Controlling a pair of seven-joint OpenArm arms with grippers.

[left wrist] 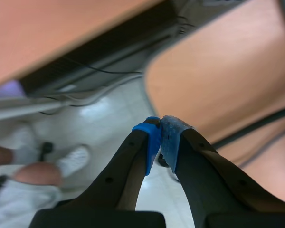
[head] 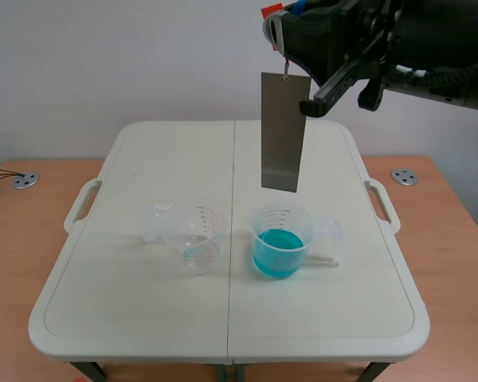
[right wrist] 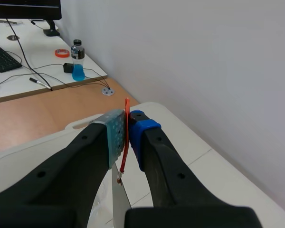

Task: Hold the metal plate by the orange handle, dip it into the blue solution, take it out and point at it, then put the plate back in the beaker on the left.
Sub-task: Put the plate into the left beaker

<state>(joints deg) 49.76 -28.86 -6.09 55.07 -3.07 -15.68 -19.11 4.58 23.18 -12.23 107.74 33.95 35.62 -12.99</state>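
Our right gripper [right wrist: 128, 133] is squeezed shut on the thin orange handle [right wrist: 127, 107]. The metal plate [head: 283, 131] hangs down from the handle, high over the worktop [head: 143, 318]. The plate's low edge is above the beaker that holds the blue solution [head: 277, 253]. That beaker stands just right of the worktop's middle seam, nearer the front edge than the back. The empty beaker [head: 193, 235] stands just left of the seam, close by but not touching.

We think the plate is thin, stiff and light. It hangs loose, so it may swing or turn if we move fast. The handle is a soft little strip, and it is the only good place to hold, so we should keep a firm squeeze.

Both beakers look light, and a bump from the plate could tip one and spill the blue. The beaker's mouth is only a bit wider than the plate, so we should come straight down and go slow. There is open room above both beakers.

Our left gripper [left wrist: 160, 137] is closed on nothing, off the worktop and over the floor.
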